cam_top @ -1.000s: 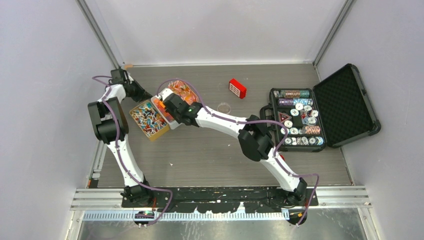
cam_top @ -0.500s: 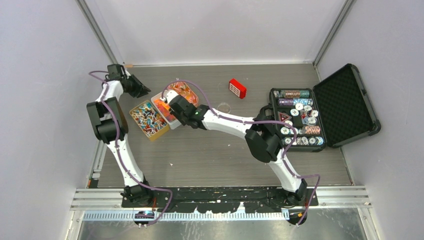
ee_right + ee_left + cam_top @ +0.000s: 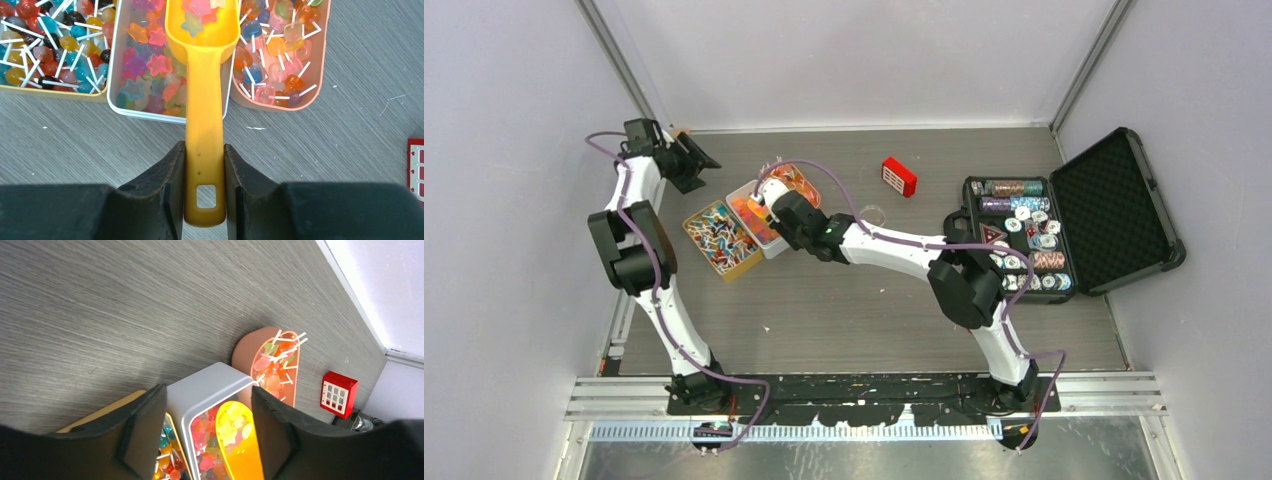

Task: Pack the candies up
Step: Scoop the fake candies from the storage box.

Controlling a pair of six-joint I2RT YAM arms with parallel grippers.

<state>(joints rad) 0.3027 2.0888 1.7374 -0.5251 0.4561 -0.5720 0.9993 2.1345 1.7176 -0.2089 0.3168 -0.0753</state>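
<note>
The right claw (image 3: pixel 204 150) pinches the handle of the yellow scoop (image 3: pixel 202 75). Its bowl holds a few star candies (image 3: pixel 150 65) over the white tray (image 3: pixel 116 75), which sits between the yellow tray (image 3: pixel 55 92) and the pink tray (image 3: pixel 248 347). The left claw (image 3: pixel 206 390) hangs spread apart beside the trays, gripping nothing.

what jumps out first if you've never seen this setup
The yellow scoop, loaded with star gummies, is clamped in the right tool over the white tub at the far left of the table. Next comes the open black case of poker chips at the right edge.
</note>
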